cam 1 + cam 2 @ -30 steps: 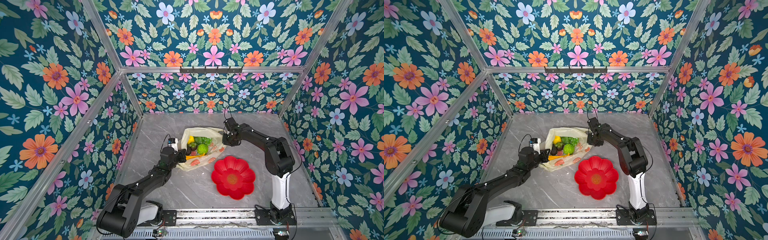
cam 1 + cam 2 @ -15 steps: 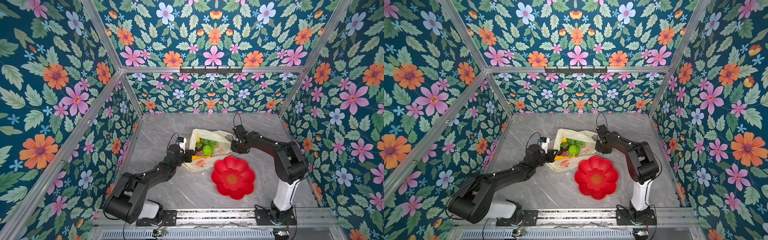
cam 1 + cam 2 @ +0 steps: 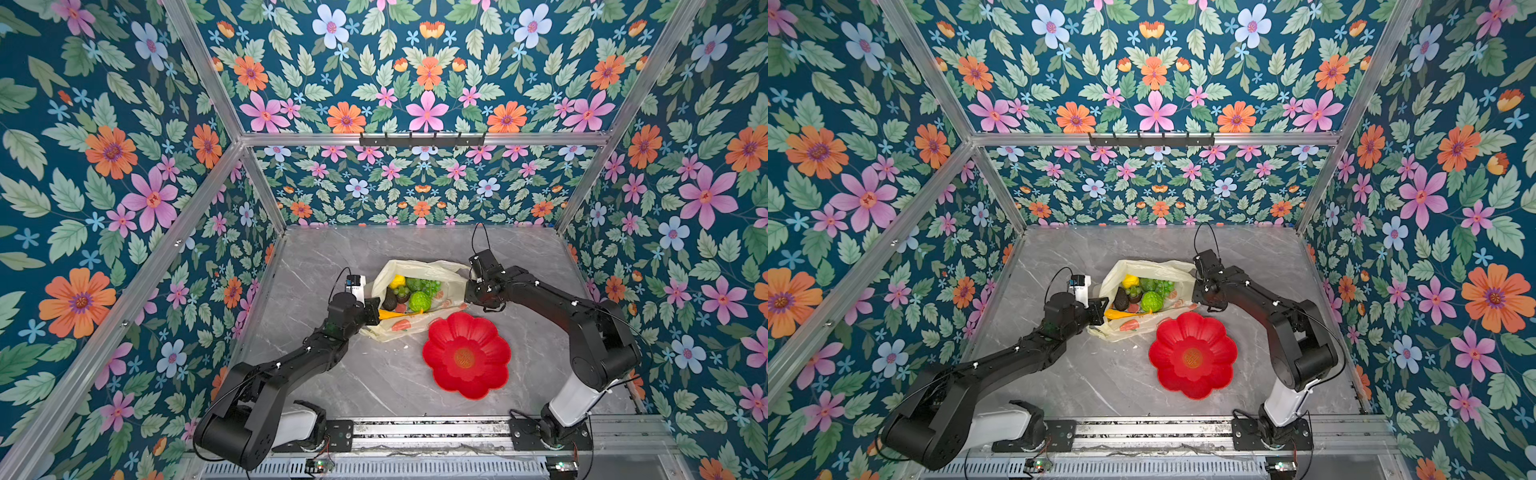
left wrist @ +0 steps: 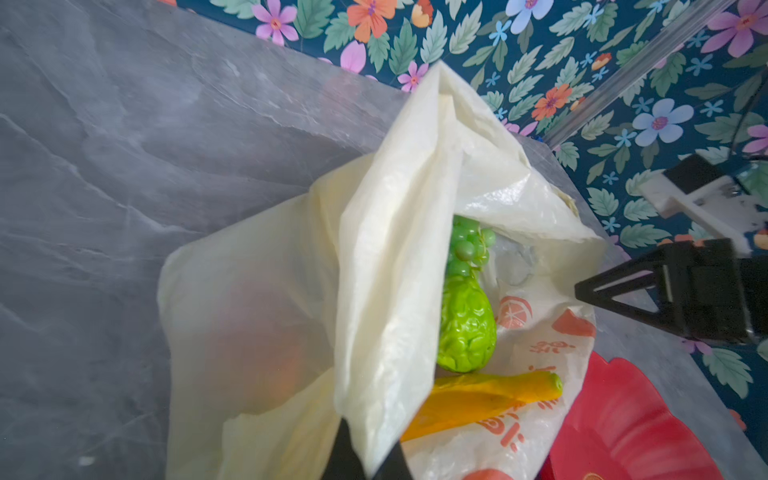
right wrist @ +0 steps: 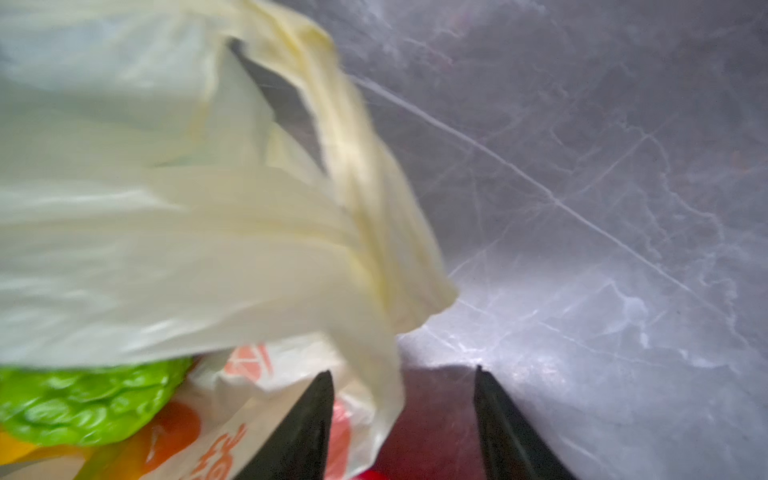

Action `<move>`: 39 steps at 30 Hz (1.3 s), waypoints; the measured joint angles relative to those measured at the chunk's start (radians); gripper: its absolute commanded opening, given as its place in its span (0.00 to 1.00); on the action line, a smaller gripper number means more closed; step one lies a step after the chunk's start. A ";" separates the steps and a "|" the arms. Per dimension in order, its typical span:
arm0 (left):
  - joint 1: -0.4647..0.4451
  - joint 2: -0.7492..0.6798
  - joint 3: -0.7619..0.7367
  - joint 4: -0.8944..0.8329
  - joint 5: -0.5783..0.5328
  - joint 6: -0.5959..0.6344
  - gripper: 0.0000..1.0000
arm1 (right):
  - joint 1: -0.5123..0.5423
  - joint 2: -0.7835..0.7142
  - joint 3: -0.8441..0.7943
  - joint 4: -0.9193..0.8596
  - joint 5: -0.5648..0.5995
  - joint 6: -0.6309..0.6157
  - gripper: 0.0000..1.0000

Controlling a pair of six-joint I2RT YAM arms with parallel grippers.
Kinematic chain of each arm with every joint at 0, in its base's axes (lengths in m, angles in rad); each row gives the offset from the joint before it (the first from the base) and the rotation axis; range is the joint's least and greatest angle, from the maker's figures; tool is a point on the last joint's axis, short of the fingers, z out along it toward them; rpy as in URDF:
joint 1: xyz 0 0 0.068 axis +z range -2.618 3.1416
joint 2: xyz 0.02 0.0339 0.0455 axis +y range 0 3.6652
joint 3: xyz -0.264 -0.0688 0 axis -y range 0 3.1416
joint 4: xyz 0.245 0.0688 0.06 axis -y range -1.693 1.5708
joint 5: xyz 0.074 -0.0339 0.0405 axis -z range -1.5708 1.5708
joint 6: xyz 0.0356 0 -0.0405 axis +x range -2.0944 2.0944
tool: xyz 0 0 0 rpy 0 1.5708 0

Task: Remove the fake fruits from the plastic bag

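The plastic bag (image 3: 441,269) (image 3: 1156,268) lies open on the table in both top views. The fake fruits sit inside it: a yellow lemon (image 3: 397,281), green grapes (image 3: 430,286), a green bumpy fruit (image 3: 419,301) (image 4: 465,328) (image 5: 83,403), a dark avocado (image 3: 390,300) and a yellow banana (image 3: 388,314) (image 4: 490,395). My left gripper (image 3: 374,311) (image 3: 1100,309) (image 4: 368,457) is shut on the bag's left edge and holds a fold (image 4: 386,249) up. My right gripper (image 3: 469,293) (image 3: 1196,293) (image 5: 404,371) stands open at the bag's right side. The bag's loop handle (image 5: 374,216) hangs loose just ahead of its fingers.
A red flower-shaped plate (image 3: 465,357) (image 3: 1192,359) (image 4: 631,415) lies on the grey marble table just in front of the bag, under the right gripper's fingers. Flowered walls close in the left, back and right.
Both arms first carried the bag to the right and nearer the plate. The right gripper has since opened and let go of the bag's handle. The left gripper stays shut on the bag.
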 measured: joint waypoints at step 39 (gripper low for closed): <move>0.000 -0.015 0.013 -0.069 -0.139 0.007 0.00 | 0.213 0.578 0.932 -0.240 0.174 -0.188 0.66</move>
